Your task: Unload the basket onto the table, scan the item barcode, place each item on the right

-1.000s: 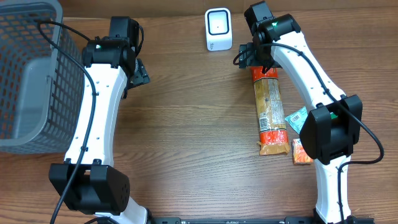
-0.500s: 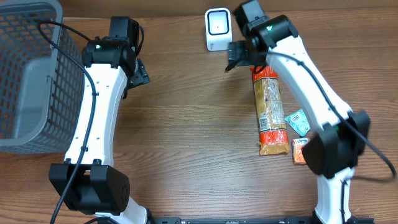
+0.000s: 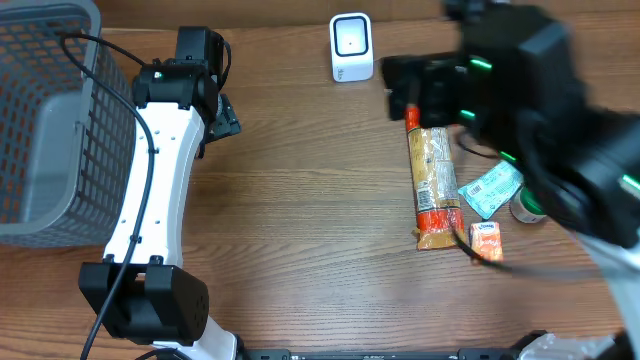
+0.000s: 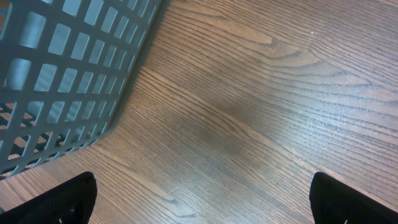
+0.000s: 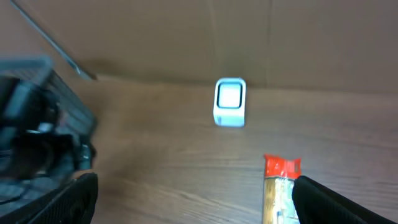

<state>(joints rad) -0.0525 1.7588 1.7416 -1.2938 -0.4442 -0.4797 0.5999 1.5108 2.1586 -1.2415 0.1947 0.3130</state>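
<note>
A white barcode scanner (image 3: 351,47) stands at the table's back edge and also shows in the right wrist view as the scanner (image 5: 230,101). A long pasta package (image 3: 432,180) with red ends lies to its right; its red top end (image 5: 283,167) shows by my right finger. My right gripper (image 3: 405,85) is raised high and blurred, open, above the package's far end. In its own view the right gripper (image 5: 202,208) holds nothing. My left gripper (image 3: 222,115) hovers open over bare wood beside the basket, and its own view shows the left gripper (image 4: 202,205) empty.
A grey mesh basket (image 3: 40,120) fills the far left, with its corner (image 4: 68,74) near my left fingers. A teal packet (image 3: 490,190) and a small orange box (image 3: 485,242) lie right of the pasta package. The right arm hides part of that side.
My right arm has lifted up toward the overhead camera and swung right, now large and blurred, uncovering the teal packet. The left arm has not moved. Both grippers stay open.
</note>
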